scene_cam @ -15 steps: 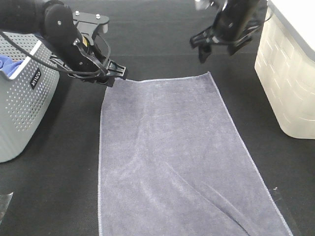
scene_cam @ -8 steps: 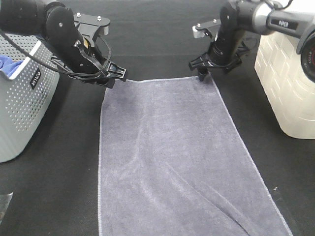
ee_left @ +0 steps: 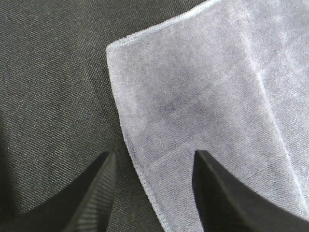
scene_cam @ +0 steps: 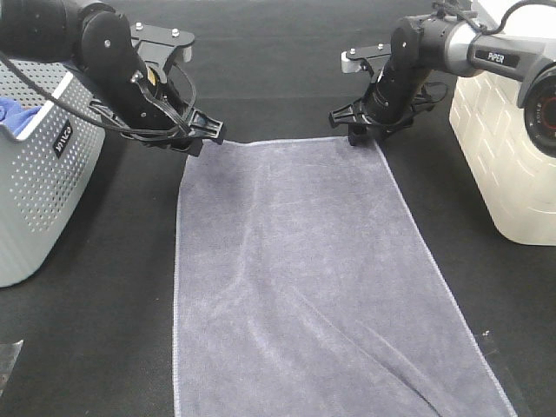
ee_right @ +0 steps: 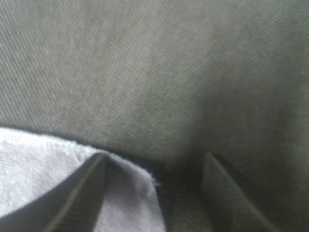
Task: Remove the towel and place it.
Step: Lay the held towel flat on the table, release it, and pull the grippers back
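Towel [scene_cam: 304, 278] is laid flat on the dark surface [scene_cam: 104, 347], one far corner at each pair of jaws. The left jaws are held open astride the side hem. The right jaws are spread open, the corner tip lying between them.

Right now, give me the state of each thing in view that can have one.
towel, spread flat, a few shallow creases
left gripper, open, fingers astride the towel's corner hem
right gripper, open, at the towel's other far corner
grey basket, upright, blue cloth inside
white bin, upright, contents hidden
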Controlling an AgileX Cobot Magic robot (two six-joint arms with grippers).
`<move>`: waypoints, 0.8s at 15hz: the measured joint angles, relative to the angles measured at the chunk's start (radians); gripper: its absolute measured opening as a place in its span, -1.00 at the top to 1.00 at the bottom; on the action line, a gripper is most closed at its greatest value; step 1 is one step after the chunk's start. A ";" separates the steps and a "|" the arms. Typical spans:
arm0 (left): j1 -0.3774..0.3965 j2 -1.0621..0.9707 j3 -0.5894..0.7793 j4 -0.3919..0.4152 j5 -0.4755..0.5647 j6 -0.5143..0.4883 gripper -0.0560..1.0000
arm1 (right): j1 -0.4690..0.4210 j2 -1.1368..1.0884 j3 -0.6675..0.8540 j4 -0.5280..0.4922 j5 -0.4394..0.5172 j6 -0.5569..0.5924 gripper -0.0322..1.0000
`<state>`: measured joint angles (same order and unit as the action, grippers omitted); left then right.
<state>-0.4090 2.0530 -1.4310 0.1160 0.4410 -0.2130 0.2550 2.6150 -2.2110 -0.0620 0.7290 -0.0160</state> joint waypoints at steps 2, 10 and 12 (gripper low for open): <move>0.000 0.000 0.000 0.000 0.003 0.000 -0.02 | 0.001 0.002 -0.004 0.018 -0.001 0.000 0.23; 0.000 0.000 0.000 -0.001 -0.019 -0.005 -0.02 | 0.001 -0.033 -0.006 -0.092 0.033 0.016 0.94; 0.001 0.004 0.000 -0.001 -0.055 -0.017 -0.02 | 0.001 -0.046 -0.006 -0.108 0.034 0.023 0.94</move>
<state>-0.4080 2.0570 -1.4310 0.1150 0.3860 -0.2300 0.2560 2.5690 -2.2170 -0.1700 0.7630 0.0070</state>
